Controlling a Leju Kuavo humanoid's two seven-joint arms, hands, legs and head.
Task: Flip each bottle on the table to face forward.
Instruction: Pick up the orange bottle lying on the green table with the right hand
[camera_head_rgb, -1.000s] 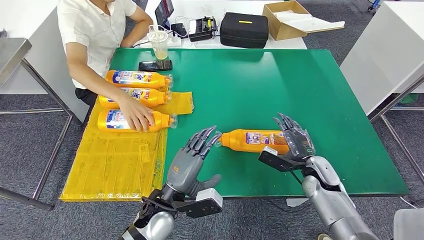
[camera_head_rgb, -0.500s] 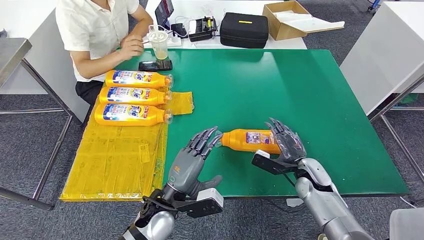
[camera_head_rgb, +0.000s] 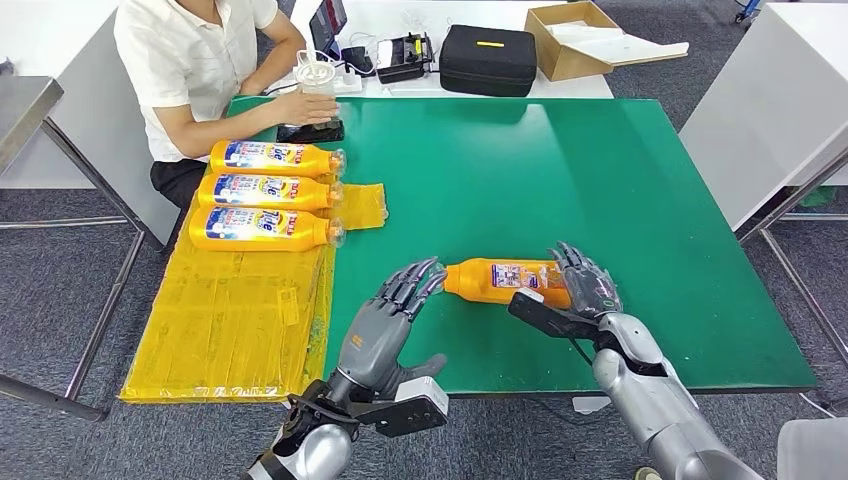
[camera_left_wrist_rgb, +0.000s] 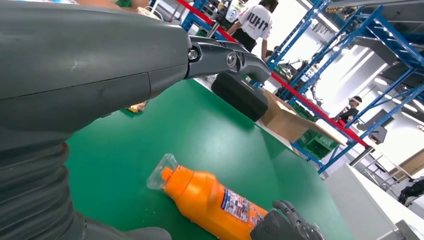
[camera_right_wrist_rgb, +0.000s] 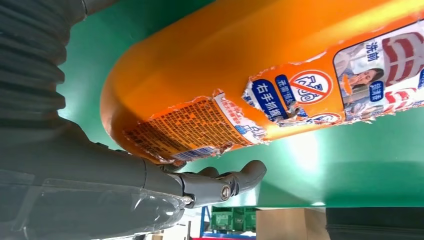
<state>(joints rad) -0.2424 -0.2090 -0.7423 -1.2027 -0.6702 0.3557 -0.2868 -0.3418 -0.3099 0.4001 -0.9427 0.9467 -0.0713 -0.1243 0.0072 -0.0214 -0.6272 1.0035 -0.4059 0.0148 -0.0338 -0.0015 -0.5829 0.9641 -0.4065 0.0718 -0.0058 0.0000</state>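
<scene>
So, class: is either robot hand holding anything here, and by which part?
The right hand cups the base end of the lying bottle, but a closed grip cannot be told. The left hand is open, holding nothing.

Glossy orange plastic bottle (camera_head_rgb: 505, 280) with a torn paper label; smooth green bench (camera_head_rgb: 560, 160) with sheen; crinkled yellow plastic sheet (camera_head_rgb: 230, 320), lower left.
</scene>
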